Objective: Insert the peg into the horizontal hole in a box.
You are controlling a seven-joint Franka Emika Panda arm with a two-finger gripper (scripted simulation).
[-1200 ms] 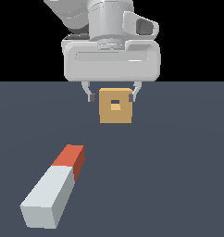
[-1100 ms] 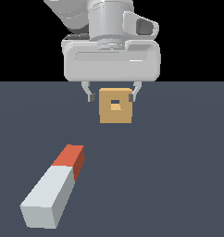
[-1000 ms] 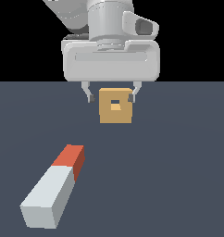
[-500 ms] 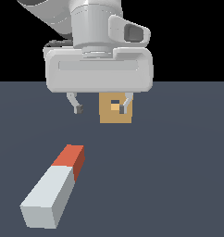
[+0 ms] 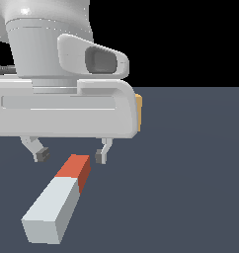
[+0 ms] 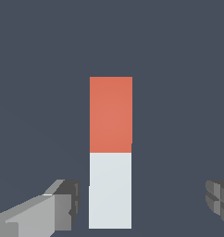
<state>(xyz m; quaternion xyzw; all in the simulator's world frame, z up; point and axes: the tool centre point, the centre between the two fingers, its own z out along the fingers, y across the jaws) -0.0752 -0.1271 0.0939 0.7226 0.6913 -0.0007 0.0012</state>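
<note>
The peg [image 5: 55,205] lies flat on the dark floor, pale grey-white with a short red-orange end [image 5: 74,168] pointing away from the camera. In the wrist view the peg [image 6: 110,185] lies lengthwise between my fingers. My gripper [image 5: 72,155] is open and empty, hovering just above the peg's red end, one fingertip on each side. The tan box [image 5: 139,112] is almost wholly hidden behind my hand; only a thin orange-tan edge shows. The hole is hidden.
The dark grey floor [image 5: 190,188] stretches flat around the peg. My large white hand body [image 5: 62,111] fills the exterior view's left and blocks what lies behind it.
My hand has moved from the box toward the camera and the exterior view's left, now over the peg's red end. The fingers have stayed open. The peg has not moved.
</note>
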